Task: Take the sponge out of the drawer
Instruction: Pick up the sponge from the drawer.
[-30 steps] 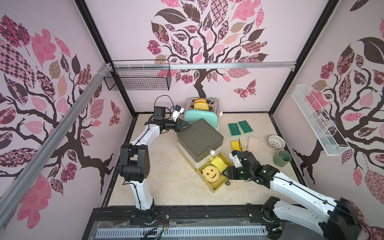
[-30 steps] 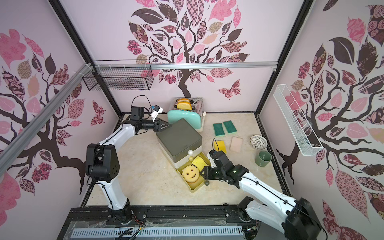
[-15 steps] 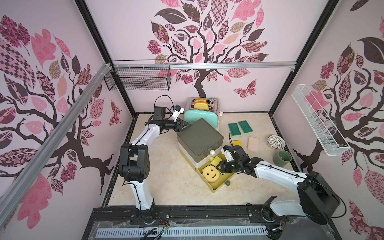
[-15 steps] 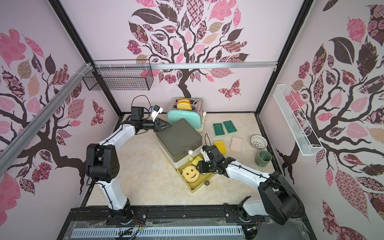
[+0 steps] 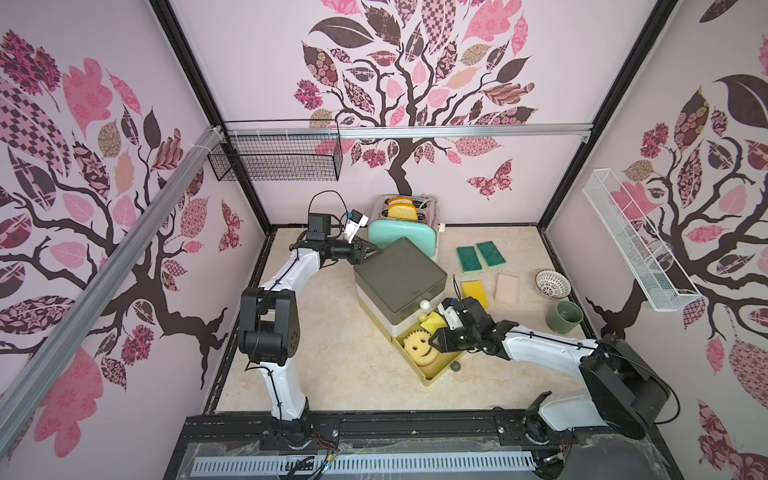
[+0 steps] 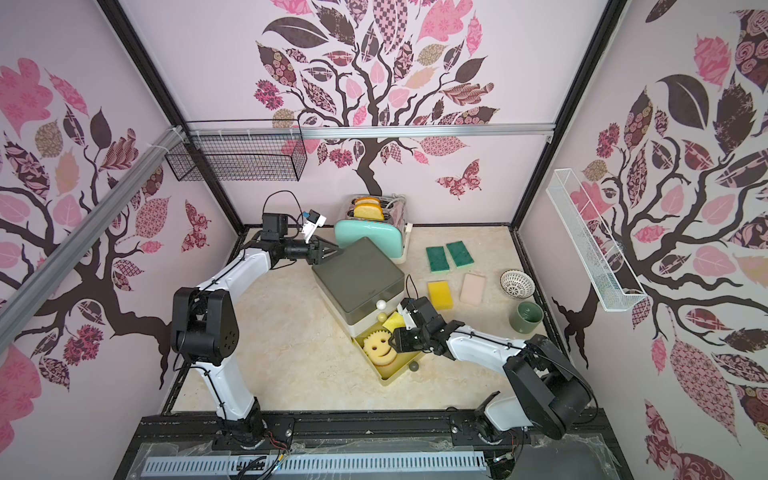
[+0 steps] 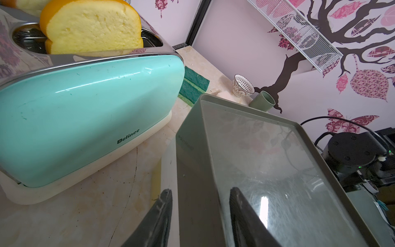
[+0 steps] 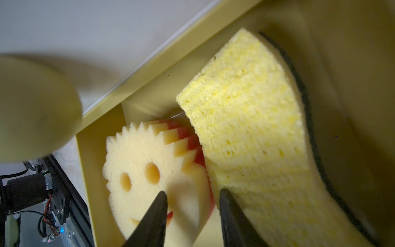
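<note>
Two sponges lie within reach in the pulled-out drawer [image 5: 432,376], the lowest of the drawer unit [image 5: 399,274].

1. Smiley sponge [image 8: 139,171]: round, toothed rim, no long axis. It lies face up on a red piece [image 8: 188,132], directly ahead of the right gripper [image 8: 191,194].
2. Rectangular yellow sponge [image 8: 245,128]: dark scrub backing, standing on edge and bowed against the drawer wall. Its long axis runs away from the fingertips, along the drawer.

I cannot tell which one the task means.

Right gripper: inside the drawer, jaws parted and clasping nothing. One tip is over the smiley face and the other against the rectangular sponge's near end. I judge this arm the one for the grasp, since both sponges are at its tips.

Left gripper [image 7: 199,192]: open and empty at the unit's far top corner, well apart from the sponges.

Writing: "Belinee" on the mint toaster [image 7: 85,115]. A faint embossed mark on the unit's side is unreadable.
</note>
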You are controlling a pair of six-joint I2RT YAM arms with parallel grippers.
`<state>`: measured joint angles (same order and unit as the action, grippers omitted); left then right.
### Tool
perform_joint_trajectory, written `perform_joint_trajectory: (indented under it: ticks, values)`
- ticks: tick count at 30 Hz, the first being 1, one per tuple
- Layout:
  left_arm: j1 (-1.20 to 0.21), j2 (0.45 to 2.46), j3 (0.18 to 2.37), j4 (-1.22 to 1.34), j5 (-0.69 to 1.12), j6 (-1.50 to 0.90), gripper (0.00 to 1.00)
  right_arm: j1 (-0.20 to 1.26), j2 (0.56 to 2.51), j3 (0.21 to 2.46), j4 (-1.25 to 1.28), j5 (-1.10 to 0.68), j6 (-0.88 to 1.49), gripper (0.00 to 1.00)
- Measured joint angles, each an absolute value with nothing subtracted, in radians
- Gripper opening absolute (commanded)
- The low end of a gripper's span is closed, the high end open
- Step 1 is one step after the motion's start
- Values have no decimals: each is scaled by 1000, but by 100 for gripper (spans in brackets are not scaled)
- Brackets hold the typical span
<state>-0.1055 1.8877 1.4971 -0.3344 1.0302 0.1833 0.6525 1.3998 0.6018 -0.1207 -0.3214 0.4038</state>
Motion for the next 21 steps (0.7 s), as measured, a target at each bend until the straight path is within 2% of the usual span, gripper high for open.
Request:
perform_joint_trajectory:
  ticks: [6,10,14,21]
  values:
    - [-105,1888,1497,-334,1030,183,47,663,1408,601,-107,-317,410,16]
    - [-105,1888,1497,-334,1030,184,47,665,1404,601,-113,-308,410,9]
    - [-105,1888,1497,-334,1031,184,47,665,1353,601,-163,-288,406,7]
    - [-105,1888,1497,-334,1031,183,47,663,1154,667,-359,-204,388,7]
